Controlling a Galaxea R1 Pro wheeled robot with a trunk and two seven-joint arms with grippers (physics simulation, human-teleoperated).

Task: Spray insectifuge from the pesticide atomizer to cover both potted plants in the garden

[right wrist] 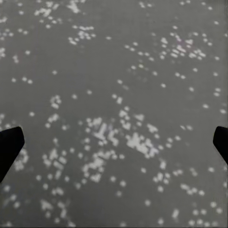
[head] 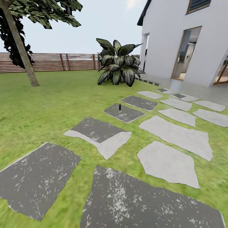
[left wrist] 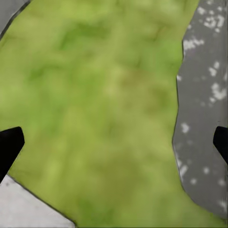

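Note:
The garden lawn (head: 47, 107) lies ahead in the head view, crossed by grey stepping slabs (head: 98, 133). The pesticide atomizer stands on a slab ahead; the potted plants are out of view. My left gripper (left wrist: 114, 147) hangs open over grass beside a dark speckled slab (left wrist: 204, 109), its dark fingertips (left wrist: 9, 145) wide apart at the picture's edges and nothing between them. My right gripper (right wrist: 114, 145) is open too, above a dark grey slab (right wrist: 114, 71) with white flecks, its fingertips (right wrist: 9, 142) far apart and holding nothing.
A large striped-leaf plant (head: 118, 63) stands at the lawn's far side. The small dark upright atomizer (head: 119, 106) with a reddish top sits on a slab. A tree trunk (head: 22, 50) leans at left before a brown slatted fence (head: 63, 61). A white house (head: 190, 41) with open doorways is at right.

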